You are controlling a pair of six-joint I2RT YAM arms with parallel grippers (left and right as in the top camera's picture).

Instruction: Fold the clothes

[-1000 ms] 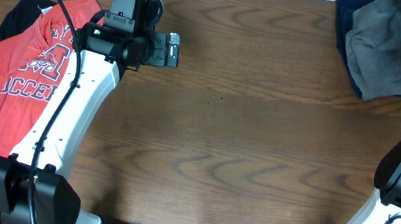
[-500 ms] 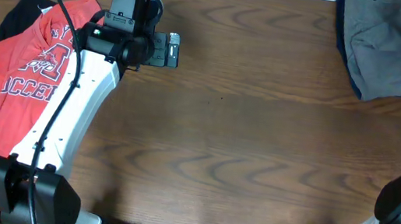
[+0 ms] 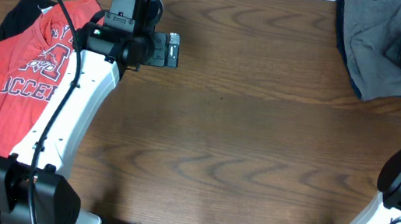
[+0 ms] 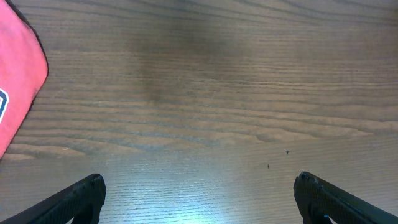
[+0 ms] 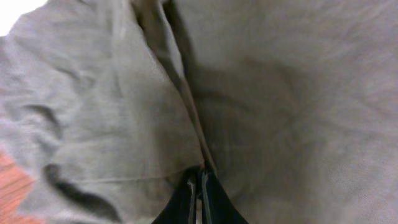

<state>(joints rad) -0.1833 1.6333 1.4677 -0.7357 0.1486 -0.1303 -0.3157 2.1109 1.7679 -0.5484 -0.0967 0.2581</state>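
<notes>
At far left the red T-shirt [image 3: 6, 93] sprawls over a black garment [image 3: 17, 9]. My left gripper [image 3: 170, 50] hangs just beside them above the bare table [image 3: 242, 149], its fingers [image 4: 81, 196] wide apart and empty. In the far right corner the grey shorts [image 3: 366, 49] lie crumpled on a navy garment [image 3: 341, 30], running roughly far to near. My right gripper [image 5: 199, 186] is pinched tight on a fold of them, and most of the cloth lies to its left. I judge the open wood in between gives room to spread them.

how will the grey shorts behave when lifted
Probably floppy: the grey shorts lie rumpled, so they should sag from any grip. The right gripper pinches only a narrow fold, so they might slip out.
</notes>
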